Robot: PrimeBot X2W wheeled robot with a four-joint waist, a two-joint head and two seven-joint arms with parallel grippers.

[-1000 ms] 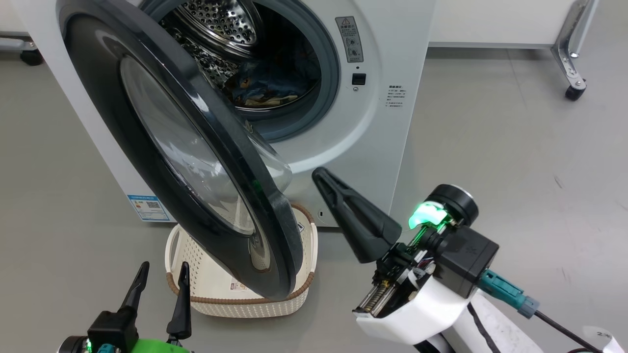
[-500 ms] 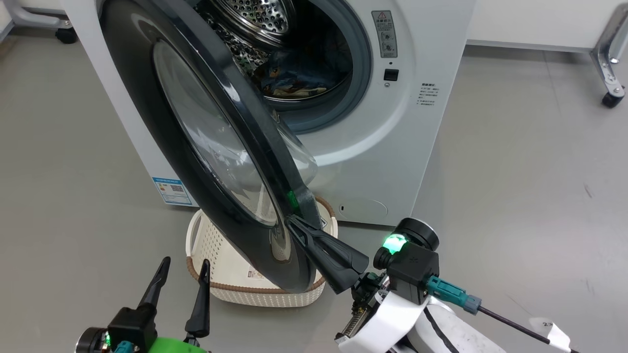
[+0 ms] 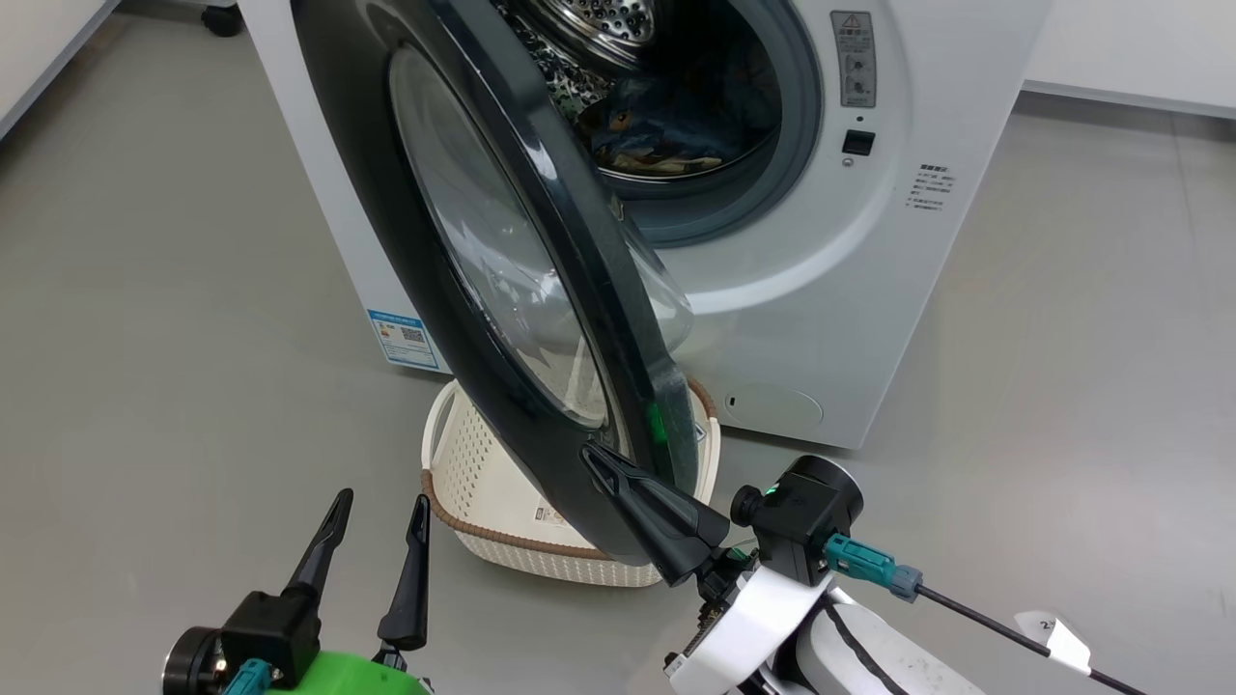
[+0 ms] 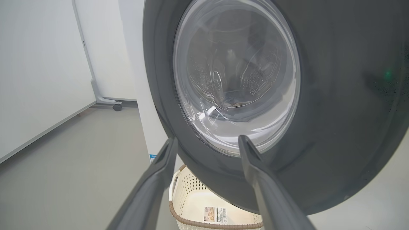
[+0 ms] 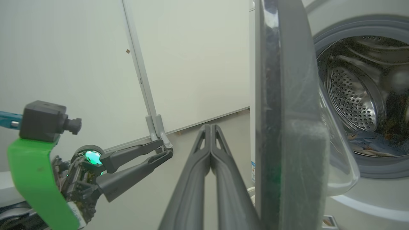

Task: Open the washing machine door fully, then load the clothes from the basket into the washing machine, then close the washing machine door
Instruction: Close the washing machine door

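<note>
1. In the head view, the large round black-rimmed glass washing machine door (image 3: 492, 270) stands part open over the cream perforated plastic basket (image 3: 463, 454), in front of the big white front-loading washing machine (image 3: 830, 290).
2. The right wrist view looks past the door's edge to the blue printed clothes (image 5: 377, 143) in the steel drum (image 5: 351, 95). The left wrist view shows the basket's label sticker (image 4: 215, 214).
3. The right gripper (image 3: 594, 458) is pressed together and holds nothing, with its tip at the door's near lower edge.
4. The left gripper (image 3: 381, 502) is spread wide, holds nothing, and sits near left, with open grey floor (image 3: 145, 338) on both sides.
</note>
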